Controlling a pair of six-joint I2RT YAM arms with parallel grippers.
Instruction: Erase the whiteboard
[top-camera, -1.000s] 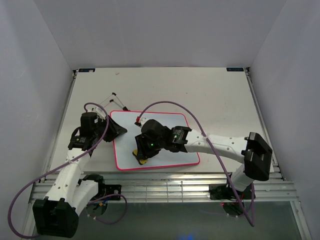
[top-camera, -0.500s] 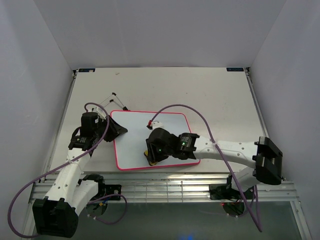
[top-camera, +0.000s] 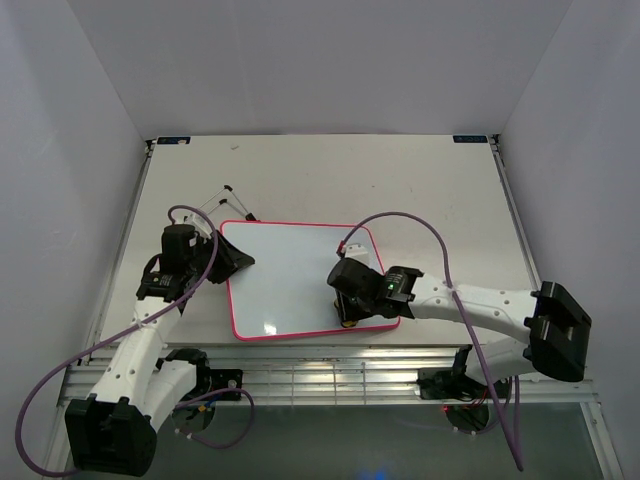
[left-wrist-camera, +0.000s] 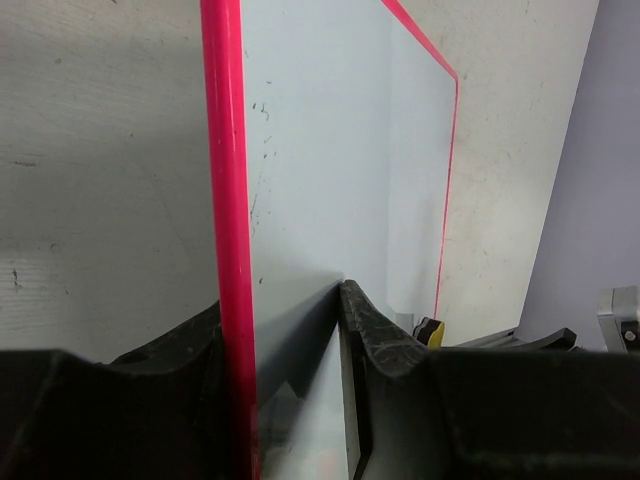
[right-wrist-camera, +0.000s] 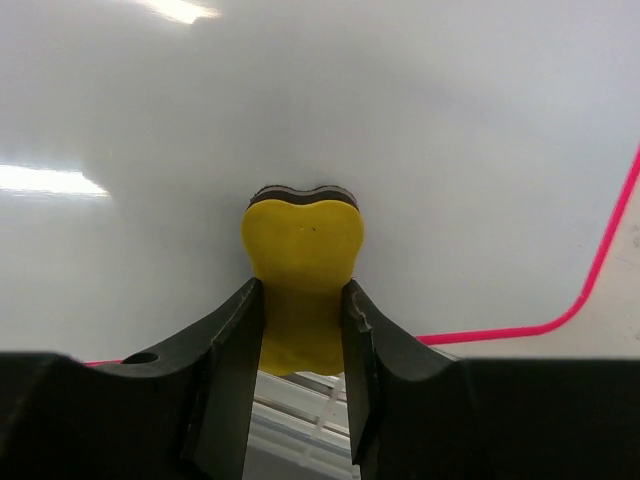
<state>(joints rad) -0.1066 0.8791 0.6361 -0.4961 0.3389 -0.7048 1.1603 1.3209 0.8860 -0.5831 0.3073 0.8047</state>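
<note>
The whiteboard (top-camera: 290, 275) lies tilted on the table with its left edge held up, glossy white with a pink-red frame; no writing shows on it. My left gripper (top-camera: 240, 260) is shut on the board's left edge; the left wrist view shows the frame (left-wrist-camera: 228, 200) between the jaws. My right gripper (top-camera: 348, 315) is shut on the yellow eraser (right-wrist-camera: 302, 270) and presses it on the board near its near right corner. The eraser's tip shows in the top view (top-camera: 346, 322) and in the left wrist view (left-wrist-camera: 431, 332).
The board's thin silver stand legs (top-camera: 222, 198) with black ends stick out behind its far left corner. The table's metal rail (top-camera: 330, 375) runs along the near edge. White walls close in on three sides.
My right gripper has slid the eraser rightwards across the board's near part, from near its left-middle to the near right corner. The left gripper has not moved.
</note>
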